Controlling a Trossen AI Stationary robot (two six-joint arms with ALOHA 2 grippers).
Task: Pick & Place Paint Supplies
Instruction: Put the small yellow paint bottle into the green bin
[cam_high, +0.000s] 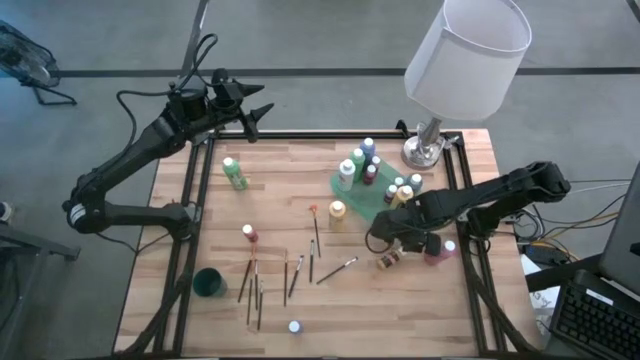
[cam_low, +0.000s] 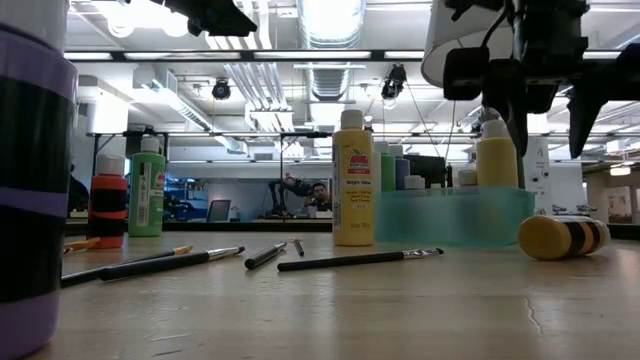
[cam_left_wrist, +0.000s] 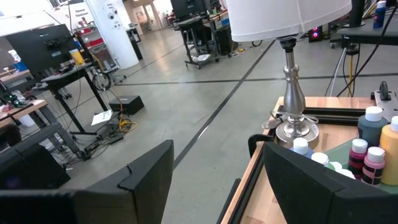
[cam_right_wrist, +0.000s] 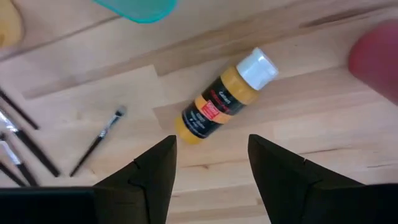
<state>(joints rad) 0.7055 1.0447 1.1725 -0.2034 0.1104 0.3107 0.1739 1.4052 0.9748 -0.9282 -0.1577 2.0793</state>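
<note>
Hovering with fingers apart and empty, the right gripper (cam_right_wrist: 208, 165) hangs just above one toppled yellow bottle (cam_right_wrist: 222, 103) on the counter (cam_high: 300, 180) — beside the green tray (cam_high: 362, 198) of upright bottles. Several brushes (cam_high: 255, 280) lie scattered. The left gripper (cam_high: 252, 112) waits open at the far edge — holding nothing.
</note>
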